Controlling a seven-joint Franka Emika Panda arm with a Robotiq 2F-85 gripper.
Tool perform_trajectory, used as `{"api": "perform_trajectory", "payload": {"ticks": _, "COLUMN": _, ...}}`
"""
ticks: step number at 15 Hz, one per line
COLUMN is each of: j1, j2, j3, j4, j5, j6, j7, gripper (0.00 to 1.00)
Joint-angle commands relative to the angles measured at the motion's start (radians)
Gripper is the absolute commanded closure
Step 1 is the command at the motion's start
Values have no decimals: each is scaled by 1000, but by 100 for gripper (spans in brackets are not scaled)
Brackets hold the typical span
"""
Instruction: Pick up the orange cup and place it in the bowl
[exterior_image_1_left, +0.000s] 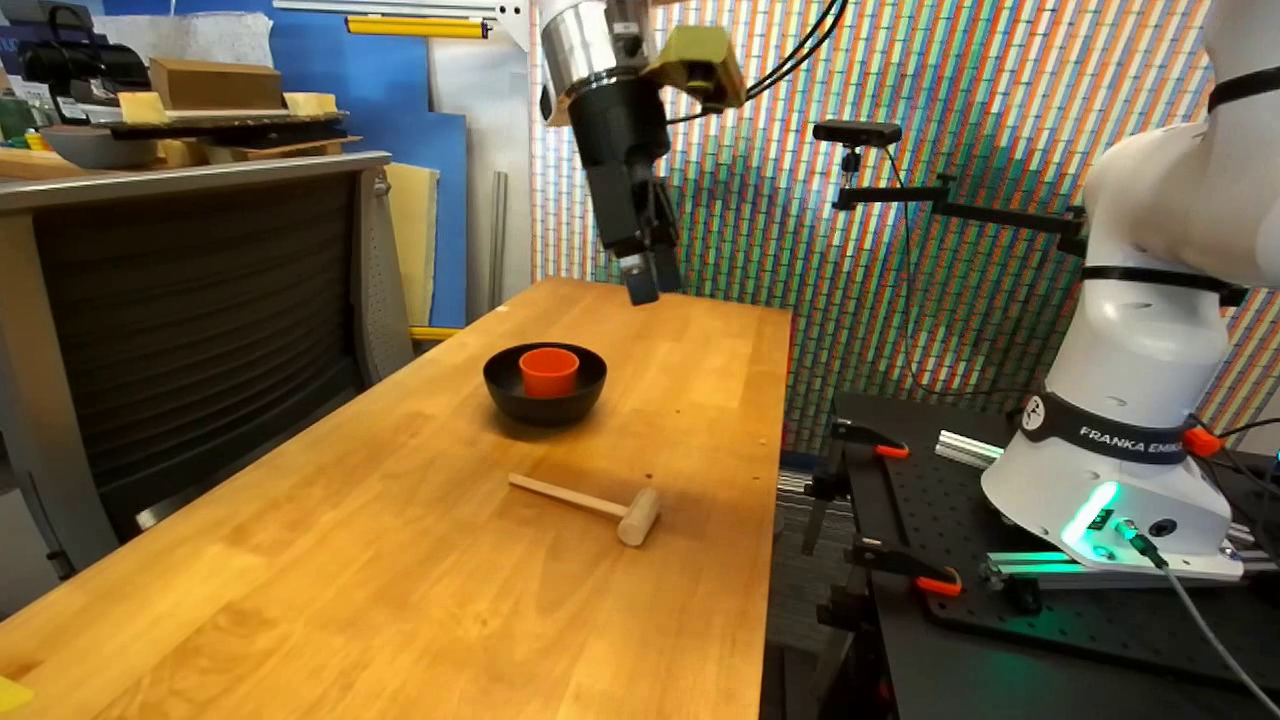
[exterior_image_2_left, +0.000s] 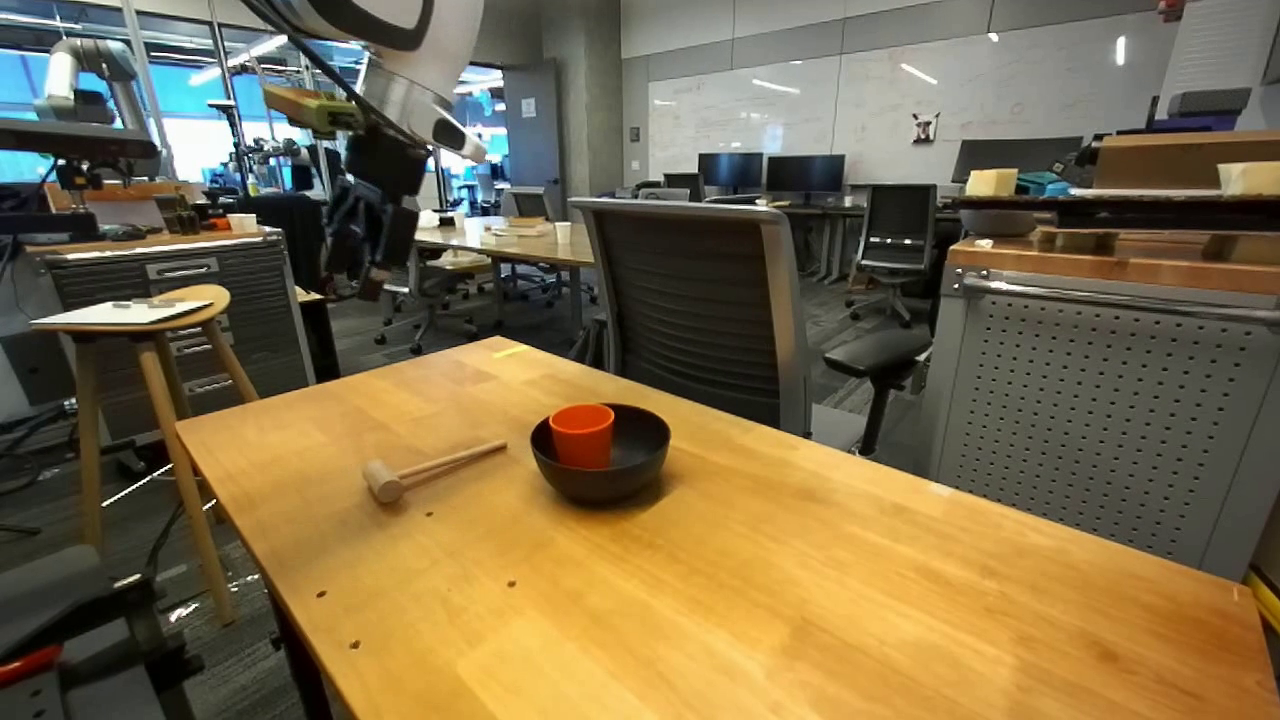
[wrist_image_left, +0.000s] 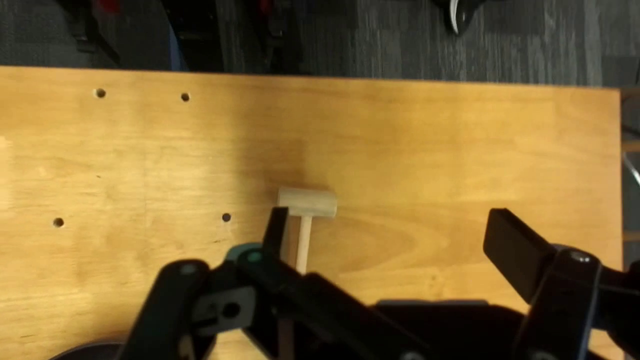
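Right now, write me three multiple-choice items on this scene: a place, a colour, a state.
1. Where is the cup?
A) in the bowl
B) beside the bowl
C) beneath the bowl

2. What colour is the bowl?
A) white
B) orange
C) black

3. How is the end effector?
A) shut, empty
B) open, empty
C) gripping the cup

1 A: both exterior views show it sitting inside.
2 C: its outside is black in both exterior views.
3 B: in the wrist view its fingers stand wide apart, holding nothing.
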Motion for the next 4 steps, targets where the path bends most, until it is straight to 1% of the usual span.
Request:
{"api": "perform_trajectory", "payload": {"ticks": 1, "j1": 9, "j2": -48, "j3": -2, "j4": -14, "j5": -1, "j6": -59, "j7": -34, "gripper": 0}}
{"api": "perform_trajectory", "payload": {"ticks": 2, "j1": 12, "j2": -93, "j3": 1, "j4": -30, "j5": -1, "j6": -97, "j7": -57, "gripper": 0}}
{"api": "perform_trajectory", "payload": {"ticks": 4, "j1": 15, "j2": -152, "j3": 1, "j4": -59, "j5": -1, "j6": -116, "j7": -75, "gripper": 0}}
